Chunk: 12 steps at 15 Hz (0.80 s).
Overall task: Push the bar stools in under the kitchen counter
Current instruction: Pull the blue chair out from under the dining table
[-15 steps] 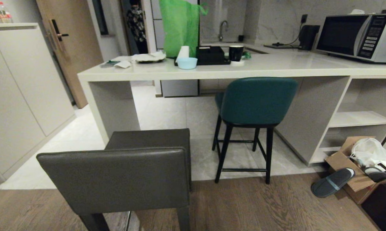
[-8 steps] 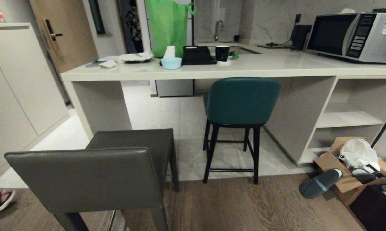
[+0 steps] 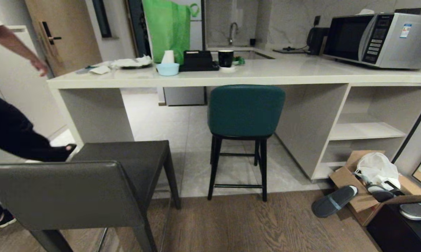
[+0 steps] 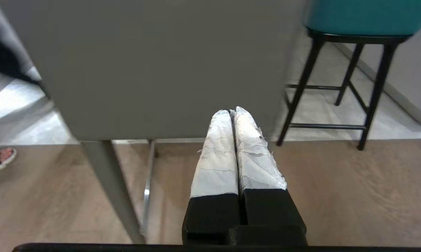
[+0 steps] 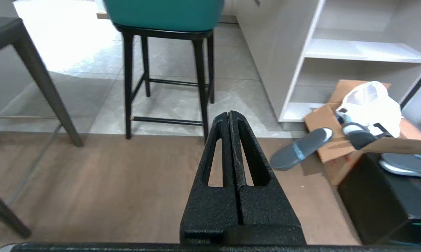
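Microwave [image 3: 376, 38] at the counter's right end; blue bowl [image 3: 167, 69] and black mug [image 3: 225, 58] toward its left end. Slipper [image 3: 334, 201] on the wood floor beside a cardboard box [image 3: 362, 199]. Person [image 3: 11, 136] at left.

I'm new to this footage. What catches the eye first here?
The grey stool looms nearest, standing well out from the counter, with a person stepping past on its left. Farther back, the teal stool stands at the counter's edge, and a microwave sits on top at the right.

Boxy stool [image 3: 91, 189] nearest left, curved-back stool [image 3: 244, 112] against counter [image 3: 266, 75], microwave [image 3: 378, 38] on it
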### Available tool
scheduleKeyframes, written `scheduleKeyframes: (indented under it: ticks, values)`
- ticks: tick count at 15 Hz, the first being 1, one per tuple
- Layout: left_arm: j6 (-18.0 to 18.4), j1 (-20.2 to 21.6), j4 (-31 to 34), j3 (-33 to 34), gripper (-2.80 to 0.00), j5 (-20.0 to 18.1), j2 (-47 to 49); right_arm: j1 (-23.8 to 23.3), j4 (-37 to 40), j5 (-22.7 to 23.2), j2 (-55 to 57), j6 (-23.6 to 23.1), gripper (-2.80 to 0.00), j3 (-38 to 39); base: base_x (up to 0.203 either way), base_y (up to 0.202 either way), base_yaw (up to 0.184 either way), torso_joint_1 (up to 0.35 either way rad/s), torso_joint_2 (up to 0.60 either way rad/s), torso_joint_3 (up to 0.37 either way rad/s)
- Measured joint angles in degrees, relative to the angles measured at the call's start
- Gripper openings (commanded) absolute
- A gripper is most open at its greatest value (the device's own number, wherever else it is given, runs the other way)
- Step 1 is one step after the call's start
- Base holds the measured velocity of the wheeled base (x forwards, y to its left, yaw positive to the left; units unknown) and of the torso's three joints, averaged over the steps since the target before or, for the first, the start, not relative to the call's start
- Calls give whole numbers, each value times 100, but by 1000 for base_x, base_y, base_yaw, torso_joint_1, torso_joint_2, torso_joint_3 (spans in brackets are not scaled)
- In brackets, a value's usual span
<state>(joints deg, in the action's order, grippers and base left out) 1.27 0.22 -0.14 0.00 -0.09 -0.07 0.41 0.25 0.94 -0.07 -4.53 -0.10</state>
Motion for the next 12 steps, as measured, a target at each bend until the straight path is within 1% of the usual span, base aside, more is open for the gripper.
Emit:
scheduleKeyframes:
  ticks: [12]
  values:
    - [-53, -1, -2, 0, -280, -1, 0, 2, 2, 0, 0, 5, -280, 0, 0, -192, 1, 2, 2, 2]
